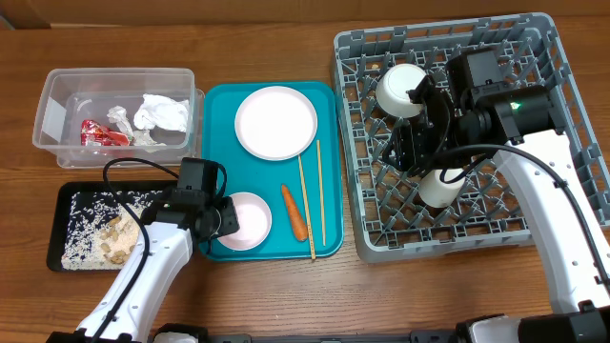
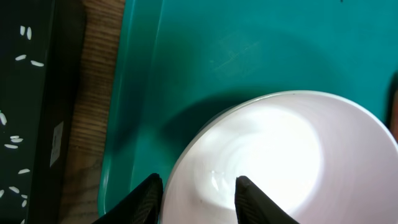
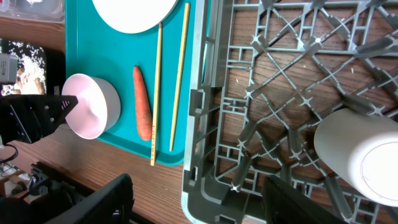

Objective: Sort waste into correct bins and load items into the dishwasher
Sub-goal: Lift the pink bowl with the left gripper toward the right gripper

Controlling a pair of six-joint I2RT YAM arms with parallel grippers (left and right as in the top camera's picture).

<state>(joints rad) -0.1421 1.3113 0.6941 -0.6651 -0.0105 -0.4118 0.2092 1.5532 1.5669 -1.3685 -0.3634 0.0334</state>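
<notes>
1. The dish rack fills the frame's right; my right gripper hangs over it, jaws wide and empty.
2. The teal tray sits centre.
3. The bowl stands in its lower left corner, left of the carrot.
4. My left gripper straddles the bowl's rim, one finger inside, one outside; I cannot tell if it pinches yet. I'd squeeze firmly, then lift straight up, clear of the tray lip.

1. Left arm: smooth white shell, boxy black wrist block, thin black cable looping off it
2. Right arm: white shell, black joints, small green light
3. Fingers: matte black, tapered
</notes>
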